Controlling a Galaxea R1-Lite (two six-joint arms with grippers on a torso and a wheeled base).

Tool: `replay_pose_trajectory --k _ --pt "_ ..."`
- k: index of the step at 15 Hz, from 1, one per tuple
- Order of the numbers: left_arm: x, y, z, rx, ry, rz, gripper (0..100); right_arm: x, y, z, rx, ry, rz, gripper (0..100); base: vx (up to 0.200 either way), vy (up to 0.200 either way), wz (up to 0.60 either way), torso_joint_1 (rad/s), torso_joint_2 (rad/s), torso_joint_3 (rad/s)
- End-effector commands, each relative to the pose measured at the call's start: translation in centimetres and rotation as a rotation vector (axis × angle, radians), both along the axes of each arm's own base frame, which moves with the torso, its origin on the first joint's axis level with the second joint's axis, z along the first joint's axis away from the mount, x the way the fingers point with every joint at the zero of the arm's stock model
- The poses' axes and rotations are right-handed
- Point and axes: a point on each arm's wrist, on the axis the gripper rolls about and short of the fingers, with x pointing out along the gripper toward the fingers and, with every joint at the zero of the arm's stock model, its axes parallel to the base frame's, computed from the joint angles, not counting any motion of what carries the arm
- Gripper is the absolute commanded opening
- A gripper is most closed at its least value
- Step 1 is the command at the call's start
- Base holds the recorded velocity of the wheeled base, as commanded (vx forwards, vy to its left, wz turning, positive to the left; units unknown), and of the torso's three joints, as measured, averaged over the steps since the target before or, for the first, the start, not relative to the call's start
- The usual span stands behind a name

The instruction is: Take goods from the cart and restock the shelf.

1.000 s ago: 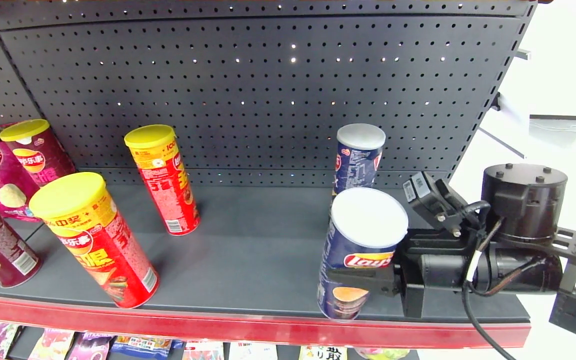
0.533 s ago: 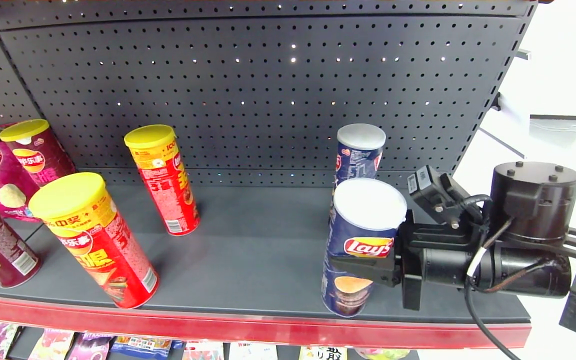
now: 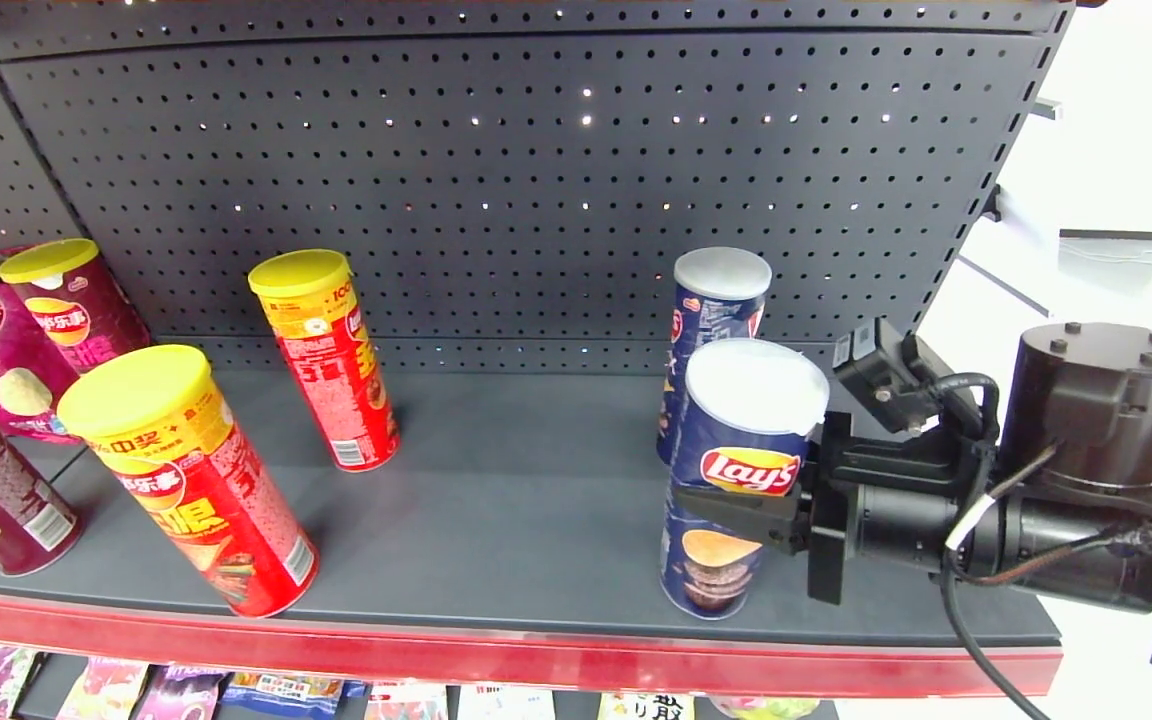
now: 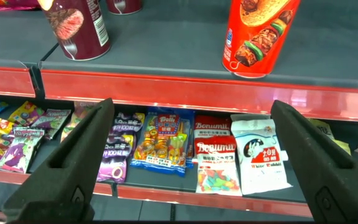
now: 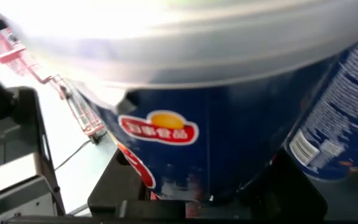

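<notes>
My right gripper (image 3: 751, 505) is shut on a dark blue chip can (image 3: 736, 480) with a white lid, holding it about upright with its base on the grey shelf board (image 3: 516, 520) near the front right. A second blue can (image 3: 718, 300) stands just behind it against the pegboard. The right wrist view has the held blue can (image 5: 229, 137) close up. My left gripper (image 4: 191, 162) is open, low in front of the shelf's red front edge (image 4: 166, 87), with nothing between its fingers (image 4: 73, 162).
Red cans with yellow lids stand at the shelf's middle (image 3: 326, 360) and front left (image 3: 186, 480). Maroon cans (image 3: 76, 300) and a chip bag sit far left. Snack packets (image 4: 166, 140) fill the lower shelf. Bare board lies between the red and blue cans.
My right arm has moved the blue can a little inward and to the right on the board in front of the rear blue can.
</notes>
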Motion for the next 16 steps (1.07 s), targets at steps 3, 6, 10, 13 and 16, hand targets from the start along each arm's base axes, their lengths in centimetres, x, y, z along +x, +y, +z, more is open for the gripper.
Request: replay_pose_trajectory --k 3,6,10,13,16 --pt "0.01 0.00 0.00 0.001 0.002 0.000 100 -0.67 0.16 0.47 0.031 0.023 -0.024 0 0.000 0.000 0.00 0.000 0.00 0.000" --pt "0.01 0.00 0.00 0.001 0.002 0.000 100 -0.81 0.06 0.13 0.021 0.029 -0.025 0 0.000 0.000 0.00 0.000 0.00 0.000" --pt "0.01 0.00 0.00 -0.001 0.002 0.001 100 -0.91 0.16 0.03 0.013 0.023 -0.056 0 0.000 0.000 0.00 0.000 0.00 0.000" --pt "0.01 0.00 0.00 0.001 0.002 0.000 100 -0.80 0.16 0.03 0.010 0.011 -0.104 0 0.000 0.000 0.00 0.000 0.00 0.000" --pt "0.01 0.00 0.00 0.001 0.002 0.000 100 -1.09 0.23 -0.16 0.006 0.010 -0.128 0 0.000 0.000 0.00 0.000 0.00 0.000"
